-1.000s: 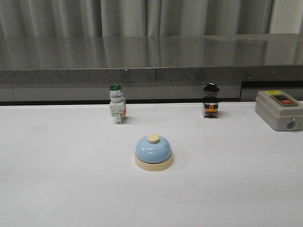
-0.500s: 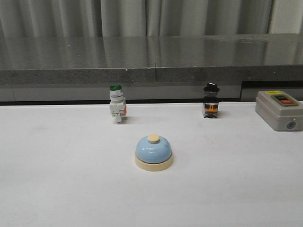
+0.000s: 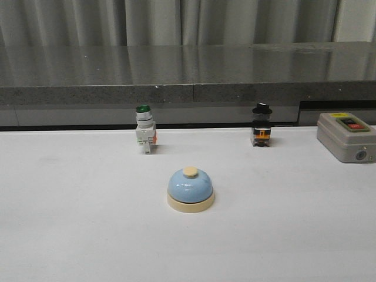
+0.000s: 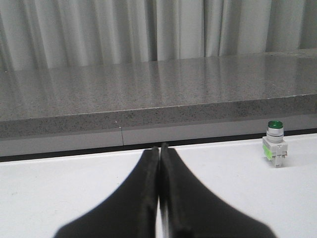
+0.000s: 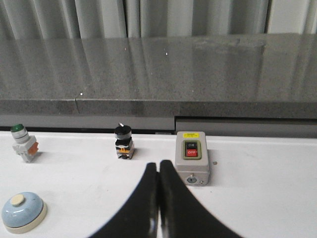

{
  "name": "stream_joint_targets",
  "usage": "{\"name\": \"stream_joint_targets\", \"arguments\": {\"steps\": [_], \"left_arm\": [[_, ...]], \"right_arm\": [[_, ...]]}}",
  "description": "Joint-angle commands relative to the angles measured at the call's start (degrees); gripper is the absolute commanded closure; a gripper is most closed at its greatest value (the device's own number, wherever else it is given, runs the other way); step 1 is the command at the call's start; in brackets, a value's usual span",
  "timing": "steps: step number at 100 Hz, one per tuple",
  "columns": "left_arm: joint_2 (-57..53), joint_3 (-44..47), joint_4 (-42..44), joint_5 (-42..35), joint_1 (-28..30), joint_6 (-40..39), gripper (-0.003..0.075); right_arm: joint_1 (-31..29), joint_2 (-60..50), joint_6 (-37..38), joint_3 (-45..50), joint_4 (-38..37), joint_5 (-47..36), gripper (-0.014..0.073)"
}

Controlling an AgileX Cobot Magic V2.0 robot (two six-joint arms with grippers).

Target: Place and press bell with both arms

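Observation:
The light-blue bell (image 3: 190,189) with its cream base and cream button stands upright on the white table, near the middle of the front view. It also shows in the right wrist view (image 5: 22,212). Neither arm shows in the front view. My left gripper (image 4: 159,148) is shut and empty above the table; the bell does not show in its view. My right gripper (image 5: 158,165) is shut and empty, well apart from the bell.
A green-capped white switch (image 3: 145,136) and a black-knobbed switch (image 3: 261,131) stand at the back of the white table (image 3: 70,205). A grey box with ON/OFF buttons (image 3: 346,136) sits at the back right. A grey stone ledge (image 3: 188,76) runs behind.

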Motion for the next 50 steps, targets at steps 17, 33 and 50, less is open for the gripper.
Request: {"name": "stream_joint_targets", "arguments": {"steps": [17, 33, 50], "left_arm": [[-1.8, 2.4, -0.5, -4.2, 0.0, -0.4, 0.0739], [-1.8, 2.4, -0.5, -4.2, 0.0, -0.4, 0.0740], [-1.8, 2.4, -0.5, -4.2, 0.0, -0.4, 0.0739]], "right_arm": [[-0.4, 19.7, -0.6, -16.3, 0.2, 7.3, 0.0653], [-0.4, 29.6, -0.6, -21.1, 0.8, 10.3, 0.0653], [-0.4, 35.8, -0.6, -21.3, 3.5, 8.6, 0.0653]]}}
